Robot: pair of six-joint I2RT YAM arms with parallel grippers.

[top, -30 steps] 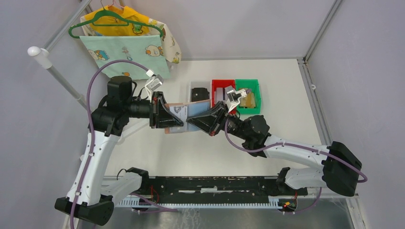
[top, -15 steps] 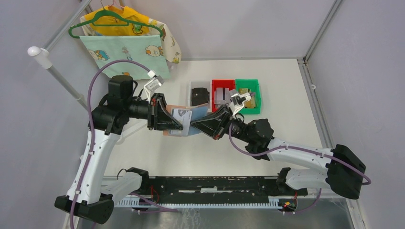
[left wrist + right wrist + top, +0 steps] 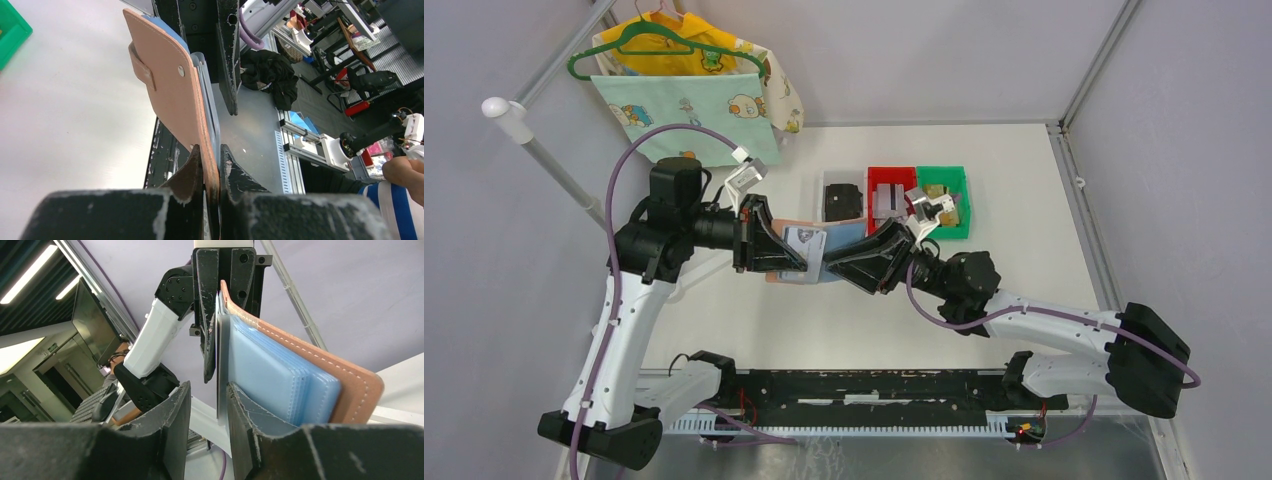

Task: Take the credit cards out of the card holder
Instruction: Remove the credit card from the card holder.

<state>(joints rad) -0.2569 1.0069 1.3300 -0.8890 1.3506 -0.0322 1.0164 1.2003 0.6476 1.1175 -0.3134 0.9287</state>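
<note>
Two fingers of the left gripper are pressed together on one edge of the card holder. They pinch its pinkish-tan cover, so it is held in the air between the arms.

Opposite, the right gripper has its fingers parted. The thin edge of one pale grey credit card stands in the gap, close against one finger (whether it touches I cannot tell). That card sticks out of the holder beside the blue, shiny sleeves, which lie stacked against the stitched tan cover. On the outer face a narrow closure tab runs across, with a small snap near it.

Counted: one holder and one card clearly standing out; the sleeves are packed too tightly to number.

Farther back on the table stand three small bins side by side: a clear bin holding a black block, a red bin and a green bin.
</note>
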